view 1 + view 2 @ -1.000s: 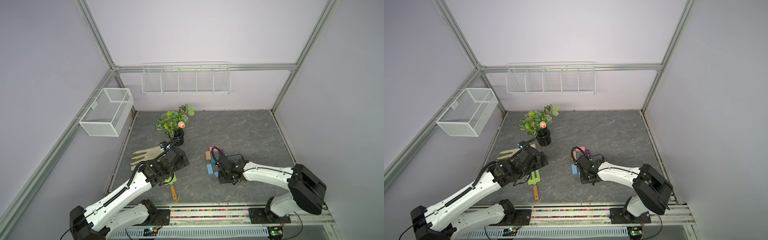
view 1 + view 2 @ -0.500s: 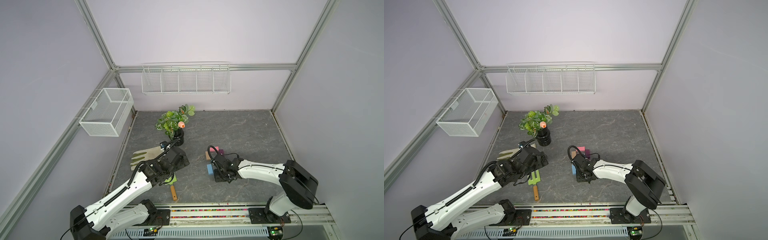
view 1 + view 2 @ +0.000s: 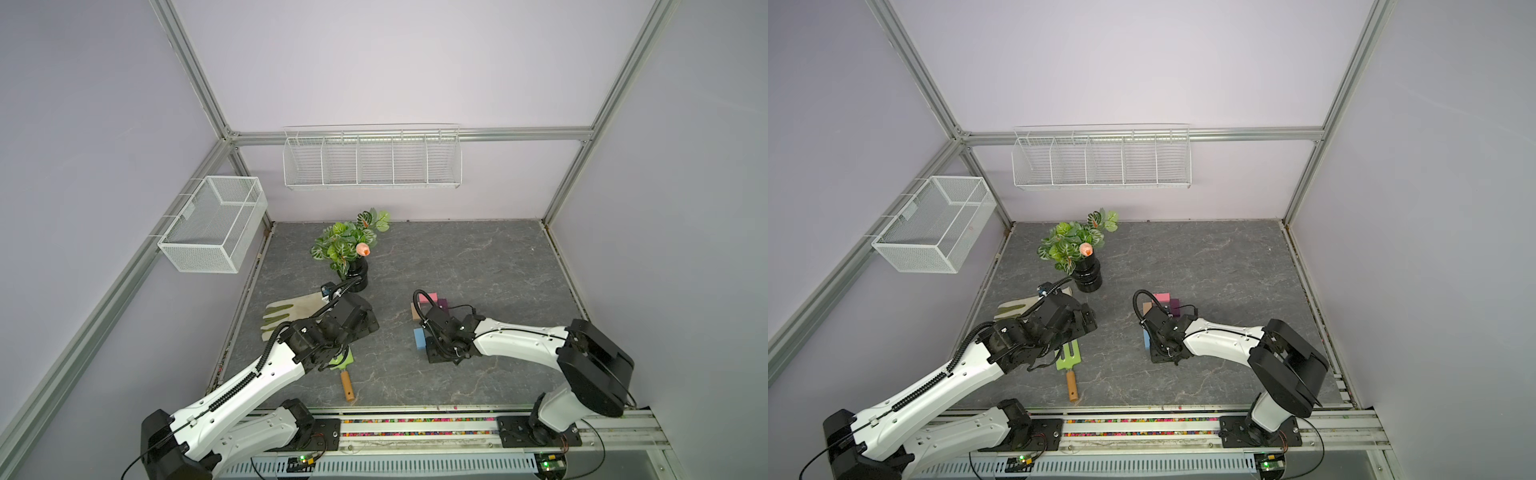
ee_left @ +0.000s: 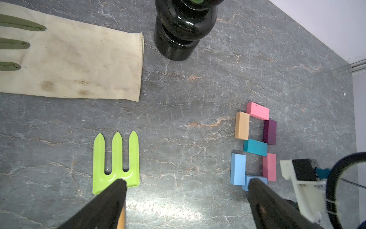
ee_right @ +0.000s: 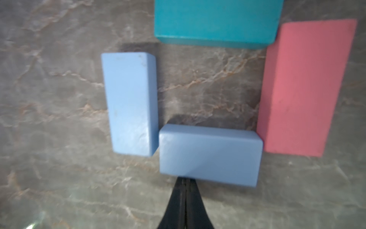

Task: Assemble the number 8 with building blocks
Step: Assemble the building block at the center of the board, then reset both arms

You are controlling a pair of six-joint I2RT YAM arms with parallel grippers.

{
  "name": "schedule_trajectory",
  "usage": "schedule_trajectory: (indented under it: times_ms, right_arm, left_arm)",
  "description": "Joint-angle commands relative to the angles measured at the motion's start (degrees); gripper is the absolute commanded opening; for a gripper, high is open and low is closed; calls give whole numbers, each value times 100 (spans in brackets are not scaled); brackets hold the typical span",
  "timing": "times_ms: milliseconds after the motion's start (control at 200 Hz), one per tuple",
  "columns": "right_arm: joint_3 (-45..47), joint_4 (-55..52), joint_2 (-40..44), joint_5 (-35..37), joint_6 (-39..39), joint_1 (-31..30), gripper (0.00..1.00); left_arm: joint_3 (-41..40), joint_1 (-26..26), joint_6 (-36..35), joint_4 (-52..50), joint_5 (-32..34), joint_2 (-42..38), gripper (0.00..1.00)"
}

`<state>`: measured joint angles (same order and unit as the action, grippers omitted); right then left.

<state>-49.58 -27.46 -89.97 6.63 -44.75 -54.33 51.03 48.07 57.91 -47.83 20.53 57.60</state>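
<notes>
No printed text, label, brand or number could be read in any view. The only numeral was the one the building blocks themselves traced on the tabletop: a blocky 8 of seven segments. The small circuit boards beyond the tabletop's front edge perhaps carried print, but it was too small to tell.
</notes>
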Motion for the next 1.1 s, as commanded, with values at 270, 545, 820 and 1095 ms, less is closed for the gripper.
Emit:
schedule_trajectory:
  times_ms: [270, 545, 820, 1095]
  right_arm:
    - [-43, -1544, 2355, 2105, -251, 86, 51]
    - [139, -1804, 3144, 2351, 285, 799, 95]
    - [751, -1270, 3289, 2672, 693, 1116, 99]
    - [821, -175, 3726, 3749, 2687, 1786, 89]
  left_arm:
    - [234, 27, -50, 13, 126, 53, 100]
    - [233, 26, -75, -120, 355, -157, 100]
    - [80, 24, -125, -61, 745, -469, 100]
    - [1101, 30, -1347, -510, 2597, -358, 100]
